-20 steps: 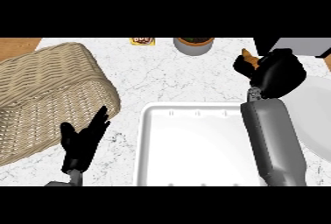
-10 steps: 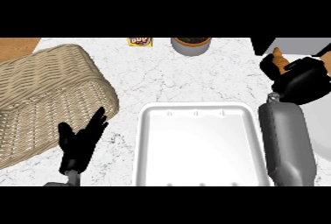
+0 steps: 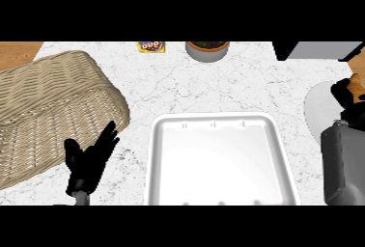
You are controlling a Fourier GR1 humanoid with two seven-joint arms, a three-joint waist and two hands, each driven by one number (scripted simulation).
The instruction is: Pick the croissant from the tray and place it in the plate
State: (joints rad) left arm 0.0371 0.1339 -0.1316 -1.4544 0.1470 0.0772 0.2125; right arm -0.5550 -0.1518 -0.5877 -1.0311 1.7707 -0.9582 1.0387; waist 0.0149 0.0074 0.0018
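At the far right edge of the view, the croissant (image 3: 354,80) shows only as a small orange-brown sliver, sitting right against the top of the right hand (image 3: 349,99). That hand is over the pale plate (image 3: 317,108), whose rounded left rim curves out from under it on the right side of the tabletop (image 3: 242,87). The dark fingers (image 3: 341,91) of this hand look curled about the croissant, touching it, though most of both is cut off by the frame, so how far round they wrap cannot be told. The grey right forearm (image 3: 345,161) runs down from the hand to the lower right.

The white tray (image 3: 160,159) lies in the middle, just left of the plate, with nothing in it.

The left hand (image 3: 89,161) rests at the lower left, fingers straight and spread, pointing up, holding nothing. It lies between the tray and a wicker basket (image 3: 50,111), near the basket's corner.

Along the far edge stand a small grey pot (image 3: 206,50), a little printed packet (image 3: 151,46) to its left, and a grey box (image 3: 321,49) at the right.
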